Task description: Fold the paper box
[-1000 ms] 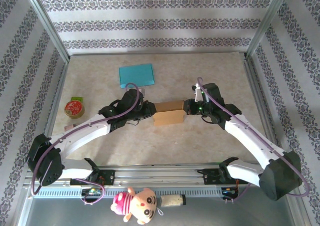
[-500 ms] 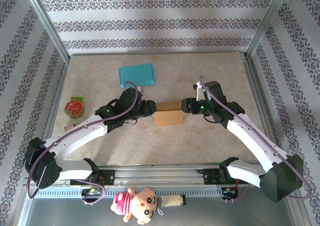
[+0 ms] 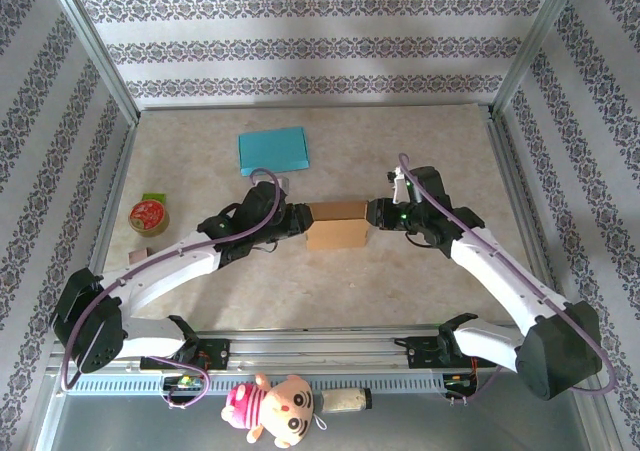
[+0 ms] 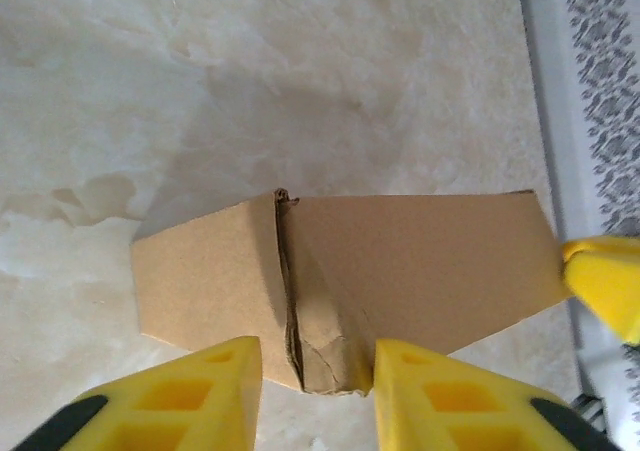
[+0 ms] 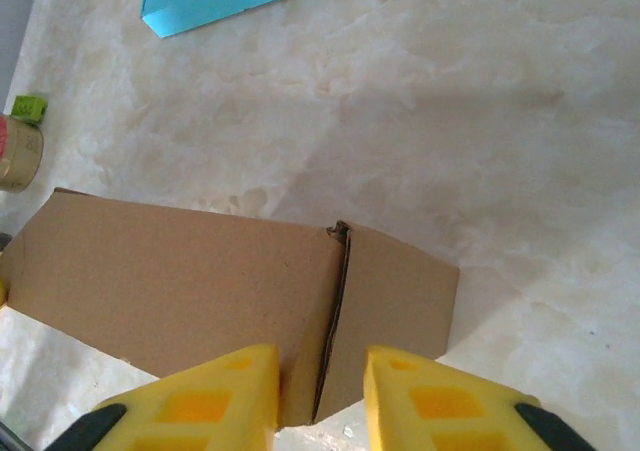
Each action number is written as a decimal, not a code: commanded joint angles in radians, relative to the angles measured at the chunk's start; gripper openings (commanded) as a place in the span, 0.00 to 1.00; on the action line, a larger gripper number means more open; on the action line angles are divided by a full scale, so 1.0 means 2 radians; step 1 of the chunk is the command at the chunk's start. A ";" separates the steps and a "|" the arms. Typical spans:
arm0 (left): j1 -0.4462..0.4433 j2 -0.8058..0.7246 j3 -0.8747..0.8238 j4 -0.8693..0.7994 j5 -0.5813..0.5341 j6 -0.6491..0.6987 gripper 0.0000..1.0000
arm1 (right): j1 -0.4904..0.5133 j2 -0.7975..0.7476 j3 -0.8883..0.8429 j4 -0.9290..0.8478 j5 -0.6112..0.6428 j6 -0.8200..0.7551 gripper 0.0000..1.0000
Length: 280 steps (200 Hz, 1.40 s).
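1. Nearest, on the rail below the table's near edge, lies a pink plush toy [image 3: 272,408]. It has no part in the job.
2. The paper box [image 3: 337,225] sits at the middle of the table [image 3: 420,141]. It is a brown cardboard body lying crosswise, with one end toward each arm.
3. The left gripper [image 4: 312,363] straddles the box's left end, its yellow fingers either side of a crumpled flap seam. I cannot tell whether they pinch the cardboard or merely bracket it.
4. The right gripper [image 5: 320,369] stands likewise at the right end, fingers astride the seam there. Again I cannot tell if it is clenched or loose.
5. The step in hand looks like pressing the end flaps home. To do it well:
   - push inward evenly with both arms, so the box neither slides nor twists;
   - keep the fingers low and square to the end faces;
   - press along the crease, not on the crumpled corner.
6. Toward the left edge stands a red-lidded tin [image 3: 148,216], well apart from the box.
7. Farther off, toward the far edge, lies a blue sheet [image 3: 273,149], also apart from the box.
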 commanded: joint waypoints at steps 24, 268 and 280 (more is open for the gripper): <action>-0.006 0.016 -0.075 0.007 0.017 -0.039 0.25 | -0.003 0.001 -0.038 -0.038 0.009 -0.005 0.26; 0.019 -0.016 -0.072 0.037 0.028 -0.001 0.17 | -0.014 -0.011 -0.011 -0.042 -0.015 -0.007 0.25; 0.019 -0.024 -0.068 0.034 0.031 0.006 0.20 | -0.013 -0.018 -0.009 -0.043 -0.018 -0.003 0.25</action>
